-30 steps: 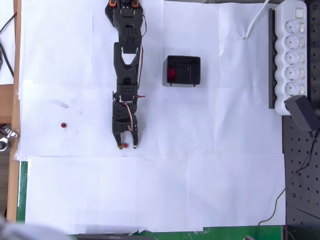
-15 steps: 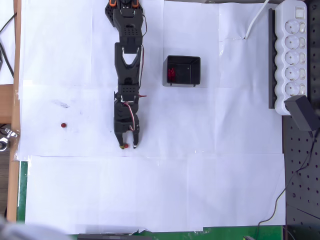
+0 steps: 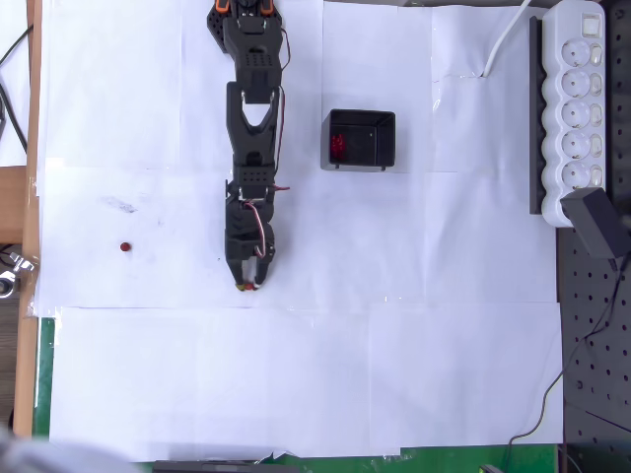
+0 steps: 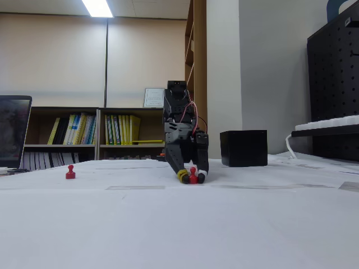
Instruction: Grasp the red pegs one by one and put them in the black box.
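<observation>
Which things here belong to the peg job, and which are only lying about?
For the job:
- tool, closed on a red peg
- loose red peg on the paper
- black box, red pegs inside

Only lying about:
- white power strip
- black pegboard
- bookshelf in the fixed view
- laptop

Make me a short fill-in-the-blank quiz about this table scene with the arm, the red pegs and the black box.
1. The tool is closed on a red ____ down at the paper.
2. The black box already holds some pegs, and their colour is ____.
3. In the overhead view, the loose peg lies to the ____ of the arm.
4. The table is covered with sheets of white ____.

Missing words: peg; red; left; paper
</observation>
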